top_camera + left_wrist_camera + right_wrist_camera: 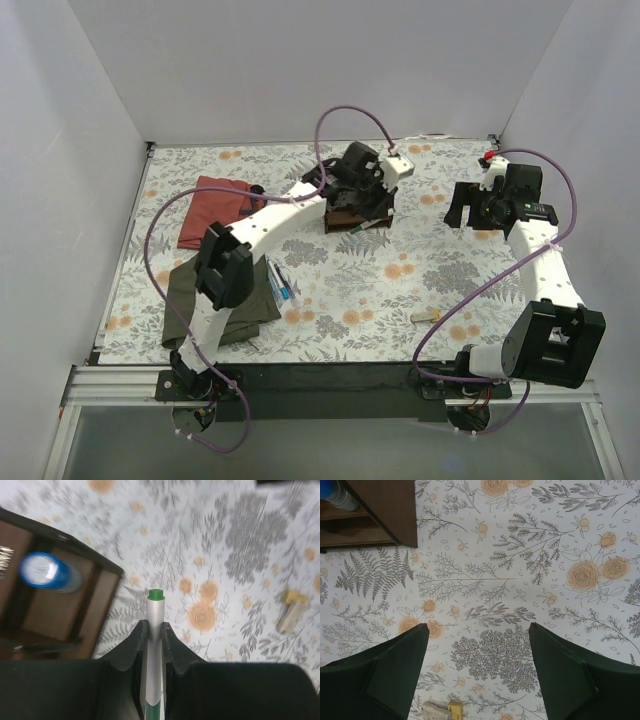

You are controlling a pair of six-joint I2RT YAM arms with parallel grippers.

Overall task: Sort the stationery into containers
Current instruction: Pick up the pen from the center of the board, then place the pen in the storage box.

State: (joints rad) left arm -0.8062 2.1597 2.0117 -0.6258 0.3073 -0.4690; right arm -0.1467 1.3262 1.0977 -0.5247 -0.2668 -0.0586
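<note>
My left gripper (154,626) is shut on a grey pen with a green tip (155,630), held beside the dark brown wooden organiser (97,600). A blue-capped cylinder (47,571) stands in one of its compartments. In the top view the left gripper (360,185) hovers over the organiser (352,217). Several pens (279,281) lie on the cloth edge at left. A beige eraser block (425,316) lies at the front right, and shows in the left wrist view (292,611) and the right wrist view (442,710). My right gripper (479,632) is open and empty above the mat, right of the organiser (390,510).
A red folded cloth (212,208) lies at the back left and an olive cloth (210,300) at the front left under the left arm. White walls enclose the floral mat (440,265) on three sides.
</note>
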